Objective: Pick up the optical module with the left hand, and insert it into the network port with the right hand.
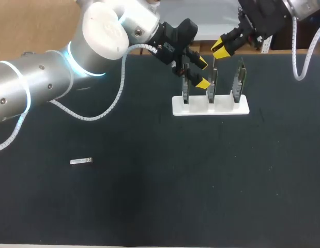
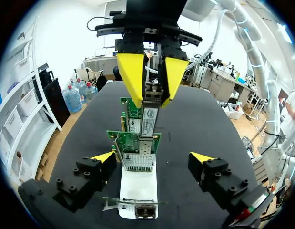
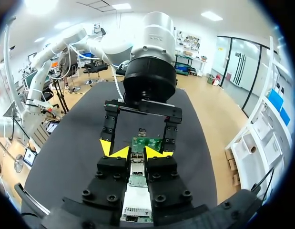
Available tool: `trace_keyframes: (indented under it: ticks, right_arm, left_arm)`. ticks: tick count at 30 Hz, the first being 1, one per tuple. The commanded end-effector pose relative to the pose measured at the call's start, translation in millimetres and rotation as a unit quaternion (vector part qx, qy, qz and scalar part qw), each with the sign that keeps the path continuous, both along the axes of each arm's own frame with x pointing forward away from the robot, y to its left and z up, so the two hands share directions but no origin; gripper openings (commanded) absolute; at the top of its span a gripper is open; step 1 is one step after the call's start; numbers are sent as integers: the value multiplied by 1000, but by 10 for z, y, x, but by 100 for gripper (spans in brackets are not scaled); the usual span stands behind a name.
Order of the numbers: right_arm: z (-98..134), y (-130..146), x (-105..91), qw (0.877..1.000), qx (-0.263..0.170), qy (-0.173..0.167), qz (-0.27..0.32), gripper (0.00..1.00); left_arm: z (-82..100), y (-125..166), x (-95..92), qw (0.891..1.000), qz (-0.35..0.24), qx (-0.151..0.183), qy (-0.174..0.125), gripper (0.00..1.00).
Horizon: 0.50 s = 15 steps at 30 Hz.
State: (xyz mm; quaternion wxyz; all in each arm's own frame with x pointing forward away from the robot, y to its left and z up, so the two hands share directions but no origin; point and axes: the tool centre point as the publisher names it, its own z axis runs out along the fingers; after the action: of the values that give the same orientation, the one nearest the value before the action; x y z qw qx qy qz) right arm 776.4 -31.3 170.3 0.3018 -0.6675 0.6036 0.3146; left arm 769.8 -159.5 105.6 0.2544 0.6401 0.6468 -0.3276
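- Yellow-tipped right gripper [image 3: 137, 153] clamps the optical module [image 2: 149, 112] above the network cards [image 2: 137, 150].
- Left gripper [image 2: 152, 158] gapes wide, empty, near the cards' white stand [image 1: 210, 107].

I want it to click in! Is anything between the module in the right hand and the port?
Nothing visible does. The right hand holds the optical module just above the network port; the open left hand straddles the card, not the gap.
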Motion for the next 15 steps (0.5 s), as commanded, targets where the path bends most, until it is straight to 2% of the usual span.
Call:
trace_keyframes:
  ticks: [1, 15]
  right_arm:
    - [-11, 8, -2, 1000, -1, 1, -1, 0]
    - [-90, -6, -3, 1000, -5, 13, -8, 0]
  left_arm:
    - [7, -9, 19, 1000, -1, 3, 2, 100]
    - [7, -9, 19, 1000, -1, 3, 2, 100]
